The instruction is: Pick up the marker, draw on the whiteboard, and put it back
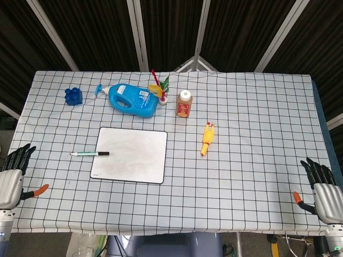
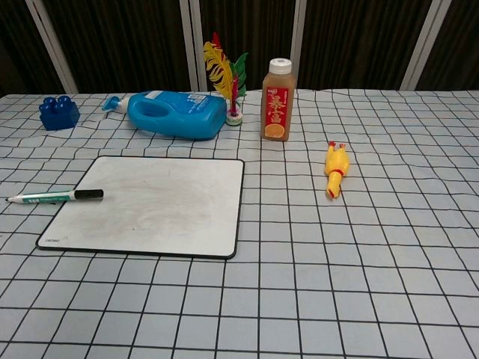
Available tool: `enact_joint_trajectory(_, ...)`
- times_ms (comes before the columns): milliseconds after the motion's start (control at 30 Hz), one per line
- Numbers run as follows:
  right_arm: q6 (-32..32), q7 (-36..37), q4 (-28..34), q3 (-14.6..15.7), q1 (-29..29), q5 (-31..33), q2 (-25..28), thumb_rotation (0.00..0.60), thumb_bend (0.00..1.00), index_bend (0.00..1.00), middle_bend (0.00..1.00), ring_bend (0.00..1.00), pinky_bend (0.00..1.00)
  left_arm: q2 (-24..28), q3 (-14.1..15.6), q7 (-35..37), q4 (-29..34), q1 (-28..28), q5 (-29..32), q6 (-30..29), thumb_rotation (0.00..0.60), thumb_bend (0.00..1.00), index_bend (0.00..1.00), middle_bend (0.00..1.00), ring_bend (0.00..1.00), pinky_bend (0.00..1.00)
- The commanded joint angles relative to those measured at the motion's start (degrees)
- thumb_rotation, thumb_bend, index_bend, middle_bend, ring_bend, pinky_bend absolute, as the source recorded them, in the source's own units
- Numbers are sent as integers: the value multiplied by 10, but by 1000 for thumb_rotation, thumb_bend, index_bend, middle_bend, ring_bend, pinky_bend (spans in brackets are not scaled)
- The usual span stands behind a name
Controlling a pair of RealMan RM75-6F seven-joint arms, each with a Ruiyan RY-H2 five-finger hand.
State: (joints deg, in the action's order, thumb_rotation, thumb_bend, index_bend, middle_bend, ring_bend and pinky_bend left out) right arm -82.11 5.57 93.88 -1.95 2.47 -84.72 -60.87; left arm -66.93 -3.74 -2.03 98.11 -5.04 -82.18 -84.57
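A white-barrelled marker (image 1: 89,154) (image 2: 55,197) with a black cap lies across the left edge of the whiteboard (image 1: 131,155) (image 2: 153,204), cap end on the board, the rest on the checked cloth. The board's surface is blank apart from faint smudges. My left hand (image 1: 13,174) hovers over the table's near-left corner, fingers spread and holding nothing, well away from the marker. At the near-right corner my right hand (image 1: 323,186) hovers the same way, empty. Neither hand shows in the chest view.
Behind the board lie a blue detergent bottle (image 1: 130,99) (image 2: 176,114), a feathered shuttlecock (image 1: 160,88) (image 2: 228,82), a brown juice bottle (image 1: 184,104) (image 2: 276,100) and a blue toy block (image 1: 73,96) (image 2: 59,113). A yellow rubber chicken (image 1: 207,138) (image 2: 335,169) lies right of the board.
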Motion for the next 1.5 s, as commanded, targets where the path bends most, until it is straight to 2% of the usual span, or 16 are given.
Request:
enact_joint_trajectory(33,0,0,0,0,0,0,0,600,355,0,0,0,0,0,0,0,0,0,0,0,600,162,0,0,0,0)
enact_joint_trajectory(400,-2,0,3,1,-1,-1,1,600,354,0,0,0,0,2,4,-6,3,-2,2,9,600,162,0,0,0,0)
enact_joint_trajectory(567,1,-1,5,0,-1,3,2,600,354,0,0,0,0,-3,-8,-14,0,-17,24,33,600,164,9,0,0,0)
enact_joint_trajectory(800,0,5,5,1,-2,2,3,600,354,0,0,0,0,-22,-53,-75,-13,-74,119,116,600,240,237,0,0,0)
enact_joint_trajectory(1033,5,14,3,-1,-1,8,3,600,354,0,0,0,0,-77,-99,-145,-68,-145,234,193,600,315,333,0,0,0)
enact_joint_trajectory(1267,8,19,4,-2,1,9,4,600,354,0,0,0,0,-135,-109,-195,-118,-189,309,229,600,366,404,0,0,0)
enact_joint_trajectory(1500,10,23,4,-3,1,11,6,600,354,0,0,0,0,-168,-107,-219,-145,-212,331,238,600,370,412,0,0,0)
